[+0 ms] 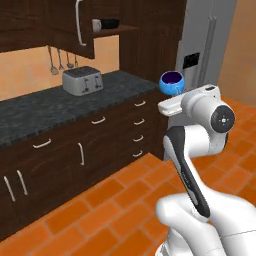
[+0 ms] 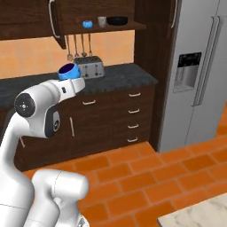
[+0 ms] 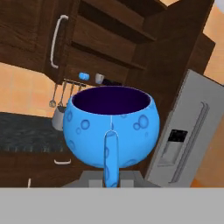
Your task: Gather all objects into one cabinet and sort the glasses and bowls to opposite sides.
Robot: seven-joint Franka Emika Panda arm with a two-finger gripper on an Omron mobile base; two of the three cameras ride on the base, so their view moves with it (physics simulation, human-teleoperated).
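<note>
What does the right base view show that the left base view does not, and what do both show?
Right base view alone: a small blue mug on the open cabinet's shelf, and the whole fridge front.
Left base view alone: the cabinet units at the counter's far left.
Both: the blue mug gripped in the hand, the toaster, grey-beige cup and black bowl.

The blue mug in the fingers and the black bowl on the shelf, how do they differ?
The blue mug is bright blue with bubble spots, deep and rounded; the black bowl is plain black, wider and shallower. The blue mug is held out from the counter, while the black bowl sits on the cabinet shelf. Both stand upright.
</note>
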